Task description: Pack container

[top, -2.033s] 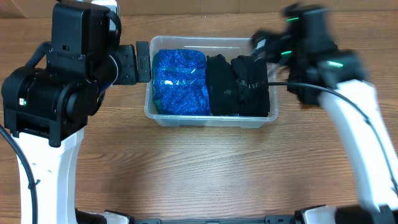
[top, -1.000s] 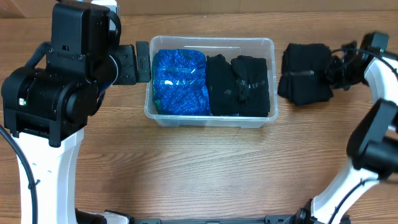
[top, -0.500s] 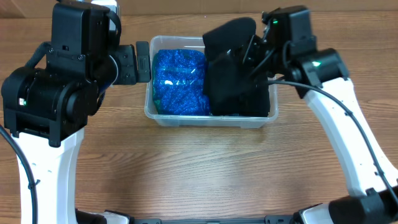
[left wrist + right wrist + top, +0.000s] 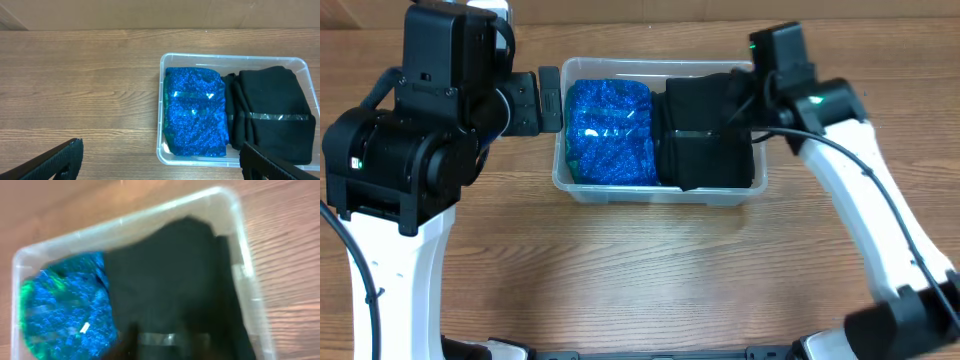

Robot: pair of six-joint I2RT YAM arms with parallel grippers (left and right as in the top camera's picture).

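Observation:
The clear container (image 4: 660,195) sits at the table's centre back. A blue glittery bundle (image 4: 608,130) fills its left half, and black taped bundles (image 4: 705,130) are stacked in its right half. My right gripper (image 4: 740,105) reaches down into the right half. In the right wrist view its blurred fingers (image 4: 130,336) sit at the tape band of the top black bundle (image 4: 165,280), spread apart, beside the blue bundle (image 4: 65,305). My left gripper (image 4: 548,100) stands open just left of the container's rim (image 4: 161,100), holding nothing.
Bare wooden tabletop (image 4: 650,270) lies in front of the container and to both sides. The left arm's bulky body (image 4: 420,140) stands over the table's left part. The right arm (image 4: 880,210) slants across the right side. A cardboard wall (image 4: 150,12) backs the table.
My right gripper fetched a black bundle from the table's right, swung it over the container and lowered it onto the black stack. The left arm stayed still.

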